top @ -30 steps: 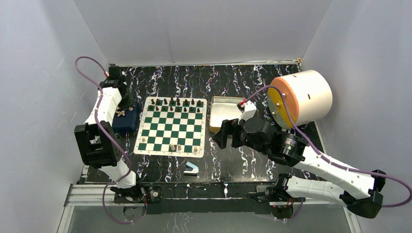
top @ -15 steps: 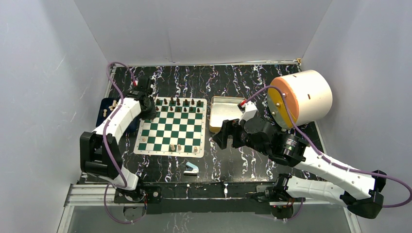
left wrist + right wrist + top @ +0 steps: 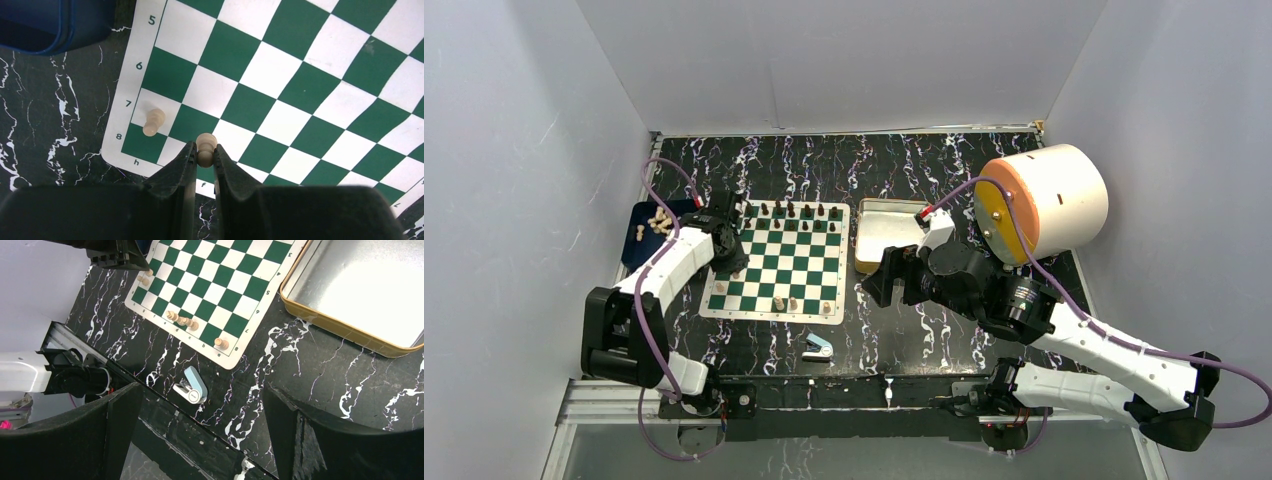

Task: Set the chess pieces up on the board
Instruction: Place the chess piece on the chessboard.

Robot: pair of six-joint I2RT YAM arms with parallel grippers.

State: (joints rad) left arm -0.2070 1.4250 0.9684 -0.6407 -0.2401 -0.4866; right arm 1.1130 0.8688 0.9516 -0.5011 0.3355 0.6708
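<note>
The green and white board (image 3: pixel 776 262) lies left of centre. Dark brown pieces (image 3: pixel 789 212) stand along its far rows. A few pale pieces (image 3: pixel 784 302) stand along its near edge. My left gripper (image 3: pixel 729 262) hovers over the board's near-left part. In the left wrist view my left gripper (image 3: pixel 204 150) is shut on a pale pawn (image 3: pixel 205 141), above the squares near file f. Another pale pawn (image 3: pixel 153 121) stands on the board's corner region beside it. My right gripper (image 3: pixel 874 285) is open and empty, right of the board (image 3: pixel 220 285).
A dark blue tray (image 3: pixel 637 248) holding several pale pieces (image 3: pixel 659 220) sits left of the board. A silver tin (image 3: pixel 889 232) lies right of the board. A blue-and-white stapler-like object (image 3: pixel 817 347) lies near the front edge. A large white cylinder (image 3: pixel 1044 200) stands at the right.
My left arm has swung from over the blue tray to the board's near-left part, carrying the pale pawn. The tray's pieces now show. My right arm has not moved.
</note>
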